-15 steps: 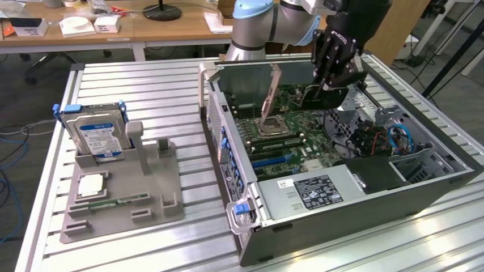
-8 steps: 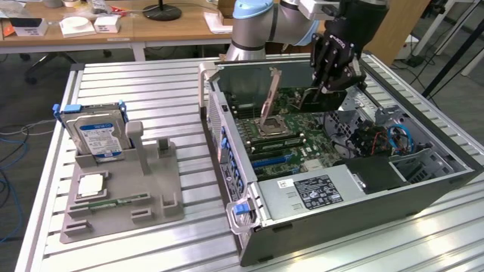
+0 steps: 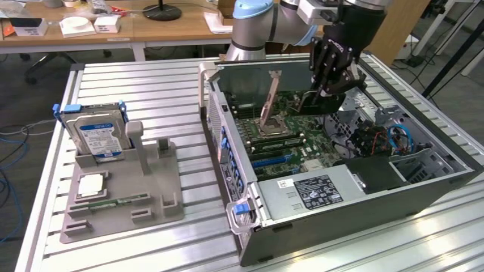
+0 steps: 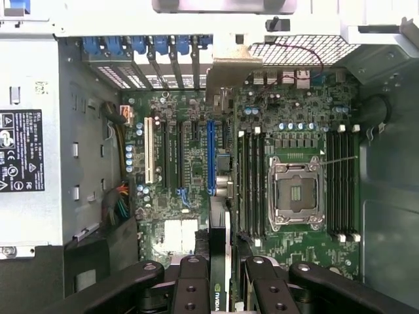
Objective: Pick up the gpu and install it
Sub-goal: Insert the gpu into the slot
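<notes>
Our gripper (image 3: 331, 93) clamps the gpu (image 3: 321, 103), a slim flat black card held edge-on between matte black fingers (image 4: 194, 288) above the green motherboard (image 4: 190, 163). We see it hanging inside the open grey metal computer case (image 3: 423, 195), near the square processor socket (image 4: 294, 193). On the ribbed aluminium table (image 3: 151, 85), a grey plastic holder (image 3: 151, 187) carries the silver hard drive (image 3: 97, 136).
</notes>
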Robot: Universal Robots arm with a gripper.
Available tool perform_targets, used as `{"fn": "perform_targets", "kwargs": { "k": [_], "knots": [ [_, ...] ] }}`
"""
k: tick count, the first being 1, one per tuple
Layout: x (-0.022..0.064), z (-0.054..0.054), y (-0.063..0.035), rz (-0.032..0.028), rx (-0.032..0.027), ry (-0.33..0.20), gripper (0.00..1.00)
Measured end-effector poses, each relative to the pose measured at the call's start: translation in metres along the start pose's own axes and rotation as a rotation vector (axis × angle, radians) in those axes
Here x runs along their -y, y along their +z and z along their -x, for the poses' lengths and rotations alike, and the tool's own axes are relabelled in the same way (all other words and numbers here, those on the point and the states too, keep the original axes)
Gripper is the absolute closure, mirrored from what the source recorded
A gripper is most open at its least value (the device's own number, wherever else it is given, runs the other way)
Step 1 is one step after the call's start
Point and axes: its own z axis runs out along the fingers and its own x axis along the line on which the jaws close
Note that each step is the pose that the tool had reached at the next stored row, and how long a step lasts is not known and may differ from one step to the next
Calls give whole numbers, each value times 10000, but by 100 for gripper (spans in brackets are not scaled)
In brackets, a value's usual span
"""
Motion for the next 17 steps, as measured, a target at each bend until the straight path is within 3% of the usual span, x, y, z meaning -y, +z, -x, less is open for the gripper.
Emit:
{"fn": "perform_targets", "kwargs": {
  "k": [8, 13, 17],
  "knots": [
    [4, -8, 57, -6, 27, -17, 74],
    [8, -9, 117, -80, 32, -40, 74],
    [10, -11, 176, -93, 30, -58, 74]
  ]
}}
